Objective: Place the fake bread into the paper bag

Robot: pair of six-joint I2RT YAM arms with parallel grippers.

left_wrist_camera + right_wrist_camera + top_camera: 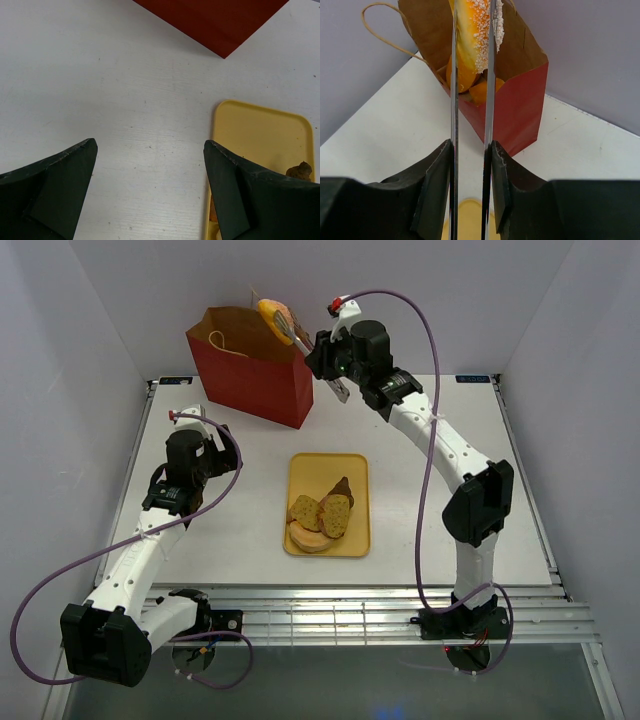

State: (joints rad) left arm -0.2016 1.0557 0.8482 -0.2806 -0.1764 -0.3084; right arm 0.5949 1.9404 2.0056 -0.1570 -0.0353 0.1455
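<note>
My right fingers [489, 40] are clamped on metal tongs that hold a golden-orange roll with white speckles [476, 35], squeezing it between the two thin blades. The roll hangs over the open mouth of the red paper bag [520, 110], which stands upright on the desk [230, 510] just beyond and below my fingertips. Past the roll, down in the brown inside of the bag, lie more glossy orange rolls [481, 93]. A pale string handle [380, 30] loops off the bag's rim to the left of my right fingers.

My left fingers [220, 165] are spread wide apart and hold nothing, hovering over bare desk. The bag's red corner is ahead of them, and the yellow tray [260, 135] sits just to their right, partly under the right-hand finger. From above, the tray carries tan speckled bread slices [320, 512] and a pale piece at its near end, well apart from the bag.
</note>
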